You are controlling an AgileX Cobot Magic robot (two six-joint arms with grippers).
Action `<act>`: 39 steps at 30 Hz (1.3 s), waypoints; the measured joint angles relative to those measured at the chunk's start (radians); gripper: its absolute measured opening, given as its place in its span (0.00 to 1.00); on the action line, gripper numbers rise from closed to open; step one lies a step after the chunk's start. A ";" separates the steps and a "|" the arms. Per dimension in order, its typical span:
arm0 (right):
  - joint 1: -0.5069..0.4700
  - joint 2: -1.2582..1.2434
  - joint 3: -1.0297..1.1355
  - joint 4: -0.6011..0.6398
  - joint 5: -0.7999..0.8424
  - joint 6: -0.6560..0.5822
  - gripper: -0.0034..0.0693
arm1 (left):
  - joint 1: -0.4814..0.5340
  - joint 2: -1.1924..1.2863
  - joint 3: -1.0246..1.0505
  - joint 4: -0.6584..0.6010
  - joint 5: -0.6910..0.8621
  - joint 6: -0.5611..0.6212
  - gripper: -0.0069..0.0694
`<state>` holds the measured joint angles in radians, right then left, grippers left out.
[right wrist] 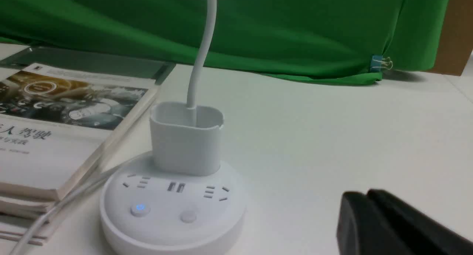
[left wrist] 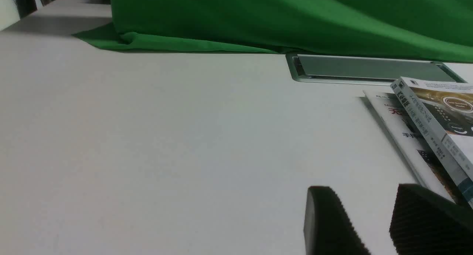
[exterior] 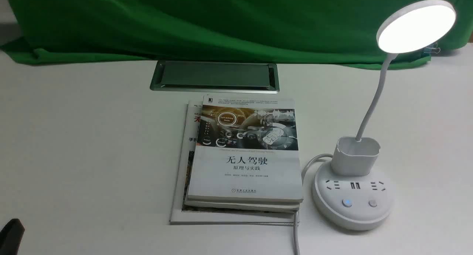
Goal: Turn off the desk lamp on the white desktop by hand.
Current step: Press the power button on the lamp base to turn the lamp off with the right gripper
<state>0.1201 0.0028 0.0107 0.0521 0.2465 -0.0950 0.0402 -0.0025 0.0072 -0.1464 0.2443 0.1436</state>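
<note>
- Approach is judged pending; the desk lamp [exterior: 353, 205] is lit.
- Right gripper [right wrist: 367, 197] is seen clenched, left gripper [left wrist: 364, 190] spread.
- A base button [right wrist: 140, 208] must be pressed next.

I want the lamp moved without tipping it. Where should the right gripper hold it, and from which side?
Probably the cup above the base: it is upright with flattish walls, while the neck is bendy. Come from the right, since books and the cable crowd the left.
</note>
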 joint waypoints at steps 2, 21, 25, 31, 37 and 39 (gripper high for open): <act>0.000 0.000 0.000 0.000 0.000 0.000 0.09 | 0.000 0.000 0.000 0.000 0.000 0.000 0.41; 0.000 0.000 0.000 0.000 0.000 0.000 0.09 | 0.000 0.000 0.000 0.000 0.000 0.000 0.41; 0.000 0.000 0.000 0.000 -0.001 0.000 0.09 | 0.000 0.000 0.000 0.000 0.000 0.000 0.41; 0.000 0.000 0.000 0.042 -0.122 0.109 0.09 | 0.000 0.000 0.000 0.000 0.000 0.000 0.41; 0.000 0.000 0.000 0.081 -0.330 0.356 0.09 | 0.000 0.000 0.000 0.000 0.000 0.000 0.41; 0.000 0.000 0.000 0.084 -0.360 0.385 0.09 | 0.000 0.000 0.000 0.000 0.000 0.000 0.41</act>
<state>0.1201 0.0028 0.0109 0.1363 -0.1132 0.2901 0.0402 -0.0025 0.0072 -0.1464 0.2443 0.1436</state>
